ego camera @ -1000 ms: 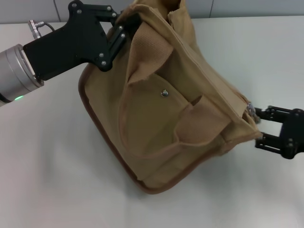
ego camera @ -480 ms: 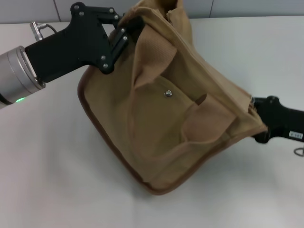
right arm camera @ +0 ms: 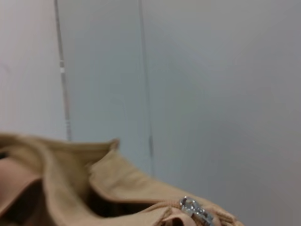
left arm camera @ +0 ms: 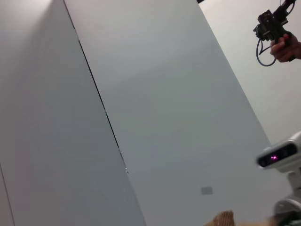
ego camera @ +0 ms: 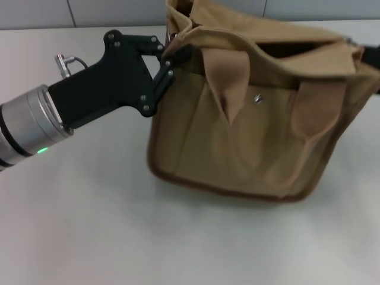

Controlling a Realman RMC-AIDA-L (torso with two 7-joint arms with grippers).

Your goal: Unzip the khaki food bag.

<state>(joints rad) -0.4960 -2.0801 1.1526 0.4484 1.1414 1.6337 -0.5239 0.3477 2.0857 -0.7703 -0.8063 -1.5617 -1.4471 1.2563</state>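
Clamped on the bag's [ego camera: 249,130] nine o'clock top corner: left gripper [ego camera: 171,56]. Right gripper [ego camera: 369,56] barely peeking in at three o'clock, grip impossible to tell. Still being swung upright, mouth gaping, zipper pull [right arm camera: 195,210] at one end. Risk: tipping or dragging under uneven tugging.

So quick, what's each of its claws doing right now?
Left gripper: closed on the khaki food bag's top left corner.
Right gripper: at the bag's right end; grip cannot be told.
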